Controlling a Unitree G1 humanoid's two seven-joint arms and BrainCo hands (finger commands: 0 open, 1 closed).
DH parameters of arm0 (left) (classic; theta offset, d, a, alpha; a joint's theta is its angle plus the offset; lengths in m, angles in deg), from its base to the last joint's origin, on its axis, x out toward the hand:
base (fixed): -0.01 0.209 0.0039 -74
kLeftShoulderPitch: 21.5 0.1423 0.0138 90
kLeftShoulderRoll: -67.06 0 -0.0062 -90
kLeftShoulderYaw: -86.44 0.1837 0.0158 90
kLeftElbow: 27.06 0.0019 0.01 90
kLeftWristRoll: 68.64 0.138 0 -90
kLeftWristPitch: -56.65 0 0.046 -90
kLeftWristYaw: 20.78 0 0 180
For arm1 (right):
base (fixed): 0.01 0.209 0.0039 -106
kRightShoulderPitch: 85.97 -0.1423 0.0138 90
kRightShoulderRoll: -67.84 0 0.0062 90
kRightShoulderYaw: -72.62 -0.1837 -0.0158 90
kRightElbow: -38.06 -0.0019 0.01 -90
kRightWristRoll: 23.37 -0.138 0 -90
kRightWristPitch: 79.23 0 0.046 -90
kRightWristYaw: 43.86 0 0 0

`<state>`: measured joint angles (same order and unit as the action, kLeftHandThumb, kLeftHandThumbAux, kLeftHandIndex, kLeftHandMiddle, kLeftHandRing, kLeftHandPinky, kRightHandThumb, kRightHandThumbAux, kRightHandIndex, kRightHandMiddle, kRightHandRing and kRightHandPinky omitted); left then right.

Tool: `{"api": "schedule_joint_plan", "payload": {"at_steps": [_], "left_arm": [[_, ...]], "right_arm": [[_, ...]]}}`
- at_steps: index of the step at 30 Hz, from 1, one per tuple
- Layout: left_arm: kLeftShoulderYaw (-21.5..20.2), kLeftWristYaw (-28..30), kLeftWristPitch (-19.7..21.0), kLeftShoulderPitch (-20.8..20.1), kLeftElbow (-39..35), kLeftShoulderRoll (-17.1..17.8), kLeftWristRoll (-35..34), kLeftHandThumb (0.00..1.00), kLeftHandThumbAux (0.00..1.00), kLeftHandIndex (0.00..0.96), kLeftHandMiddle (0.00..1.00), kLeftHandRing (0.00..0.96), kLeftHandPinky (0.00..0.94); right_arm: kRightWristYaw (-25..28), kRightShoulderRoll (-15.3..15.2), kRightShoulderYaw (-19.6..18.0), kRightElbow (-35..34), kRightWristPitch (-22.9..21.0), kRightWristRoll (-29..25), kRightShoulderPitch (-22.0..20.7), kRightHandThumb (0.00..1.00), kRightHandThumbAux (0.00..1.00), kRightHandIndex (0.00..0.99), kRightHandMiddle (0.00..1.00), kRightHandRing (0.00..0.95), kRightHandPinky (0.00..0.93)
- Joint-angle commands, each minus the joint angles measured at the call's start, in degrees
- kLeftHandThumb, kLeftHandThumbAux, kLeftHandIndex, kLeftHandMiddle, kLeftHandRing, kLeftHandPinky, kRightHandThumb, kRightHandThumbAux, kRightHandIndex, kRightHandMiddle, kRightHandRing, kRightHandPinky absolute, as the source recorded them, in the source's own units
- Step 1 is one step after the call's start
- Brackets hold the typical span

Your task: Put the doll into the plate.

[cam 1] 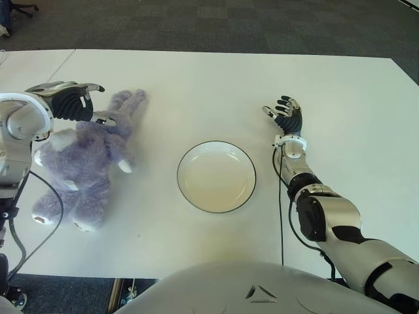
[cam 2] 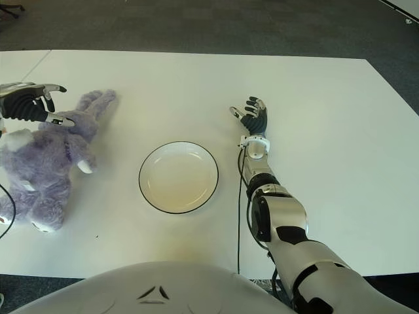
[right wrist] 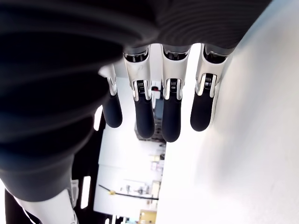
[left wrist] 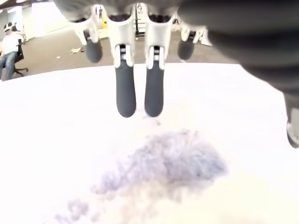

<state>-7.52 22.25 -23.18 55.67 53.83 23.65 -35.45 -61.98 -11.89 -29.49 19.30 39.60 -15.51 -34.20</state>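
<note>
A purple plush doll (cam 1: 88, 157) lies on the white table (cam 1: 196, 85) at the left, its ears pointing away from me. My left hand (cam 1: 75, 104) hovers over the doll's head with fingers spread, holding nothing; its wrist view shows the straight fingers (left wrist: 126, 93) above the purple fur (left wrist: 173, 163). A white plate (cam 1: 216, 176) with a dark rim sits empty at the table's middle, right of the doll. My right hand (cam 1: 285, 118) shows to the right of the plate, fingers extended and empty.
A black cable (cam 1: 281, 196) runs along my right forearm. Dark carpet (cam 1: 229, 26) lies beyond the table's far edge. A person sits on a chair (left wrist: 9, 51) far off in the left wrist view.
</note>
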Motion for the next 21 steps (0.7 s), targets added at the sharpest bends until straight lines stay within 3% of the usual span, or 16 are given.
{"api": "schedule_joint_plan", "payload": {"at_steps": [1, 14, 21], "left_arm": [[-1.3, 2.2, -1.4, 0.7, -0.9, 1.9, -2.5, 0.000, 0.435, 0.000, 0.303, 0.422, 0.070], [-3.0, 1.7, -4.8, 1.5, 0.4, 3.2, -5.2, 0.000, 0.436, 0.000, 0.141, 0.277, 0.075], [-2.0, 5.0, -7.1, 0.6, 1.6, 5.3, -7.4, 0.000, 0.442, 0.000, 0.064, 0.176, 0.031]], "right_arm": [[0.2, 1.2, 0.6, 6.5, -5.3, 0.4, 10.6, 0.090, 0.789, 0.208, 0.264, 0.272, 0.279], [0.2, 1.1, 0.8, 6.4, -5.3, 0.5, 10.4, 0.090, 0.792, 0.200, 0.265, 0.274, 0.273], [0.1, 1.0, 0.9, 6.4, -5.7, 0.7, 10.4, 0.080, 0.794, 0.193, 0.258, 0.266, 0.268]]}}
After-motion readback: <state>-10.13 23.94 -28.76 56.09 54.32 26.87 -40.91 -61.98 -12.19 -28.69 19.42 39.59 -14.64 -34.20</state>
